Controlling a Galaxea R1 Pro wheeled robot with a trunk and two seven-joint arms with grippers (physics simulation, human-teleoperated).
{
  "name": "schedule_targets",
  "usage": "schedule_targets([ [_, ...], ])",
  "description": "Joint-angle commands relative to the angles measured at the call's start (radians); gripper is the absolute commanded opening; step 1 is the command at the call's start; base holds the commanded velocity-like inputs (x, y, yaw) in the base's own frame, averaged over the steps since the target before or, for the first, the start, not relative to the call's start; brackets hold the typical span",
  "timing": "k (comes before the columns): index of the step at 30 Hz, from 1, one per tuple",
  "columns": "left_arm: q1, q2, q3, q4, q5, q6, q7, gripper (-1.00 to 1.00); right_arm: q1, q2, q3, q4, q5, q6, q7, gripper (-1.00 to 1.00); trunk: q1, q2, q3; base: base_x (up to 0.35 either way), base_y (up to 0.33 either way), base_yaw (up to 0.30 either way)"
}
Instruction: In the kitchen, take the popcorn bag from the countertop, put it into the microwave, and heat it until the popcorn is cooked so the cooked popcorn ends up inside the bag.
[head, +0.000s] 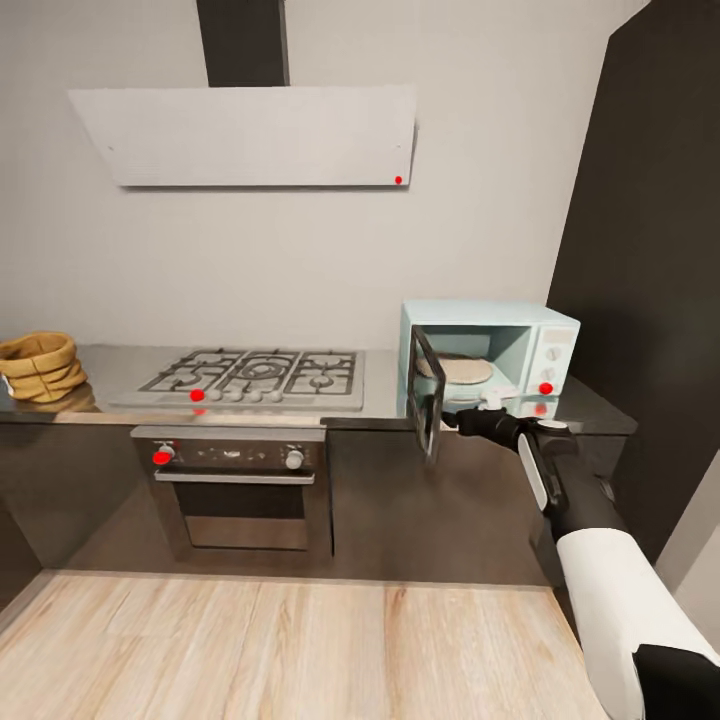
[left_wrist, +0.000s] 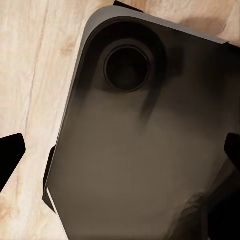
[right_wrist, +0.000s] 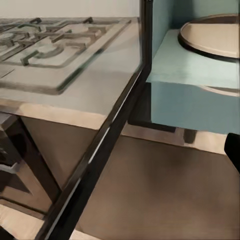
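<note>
The tan popcorn bag (head: 40, 366) stands upright at the far left of the grey countertop (head: 105, 362). At the right end sits the mint-blue microwave (head: 535, 345) with its dark glass door (head: 427, 405) swung wide open and a round turntable plate (head: 462, 371) bare inside. My right gripper (head: 456, 418) is at the door's free edge and looks open. In the right wrist view one dark fingertip (right_wrist: 234, 151) shows beside the door frame (right_wrist: 107, 145) and the microwave floor (right_wrist: 192, 75). My left gripper (left_wrist: 120, 155) hangs open over the robot's dark base (left_wrist: 145, 150).
A silver gas hob (head: 255, 375) with black grates lies between bag and microwave, and a dark oven (head: 235, 480) sits below it. A white hood (head: 250, 135) hangs above. A tall dark cabinet (head: 650, 230) stands right of the microwave. Light wood floor (head: 280, 650) lies in front.
</note>
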Motion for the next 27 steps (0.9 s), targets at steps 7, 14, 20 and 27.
schedule_targets([
  [7,0.000,0.000,0.007,-0.002,0.000,-0.001,-0.001,1.00,-0.001,0.008,0.018,-0.001,-0.012,0.006,0.014,1.00,0.000,0.000,-0.001,-0.002,0.002,0.000],
  [14,0.000,0.000,0.007,-0.002,0.000,-0.001,-0.001,1.00,-0.001,-0.059,0.009,-0.010,-0.014,0.007,0.017,1.00,0.000,0.000,-0.001,-0.026,0.000,0.000],
  [20,0.000,0.000,0.008,-0.002,0.000,-0.001,0.001,1.00,-0.001,-0.117,0.010,-0.016,-0.012,0.025,0.022,1.00,0.000,0.000,-0.001,-0.242,0.000,0.000],
  [27,0.000,0.000,0.007,-0.002,0.000,-0.001,0.001,1.00,-0.001,-0.189,0.005,0.089,-0.016,0.028,0.018,1.00,0.000,0.000,-0.001,-0.017,0.000,0.000],
])
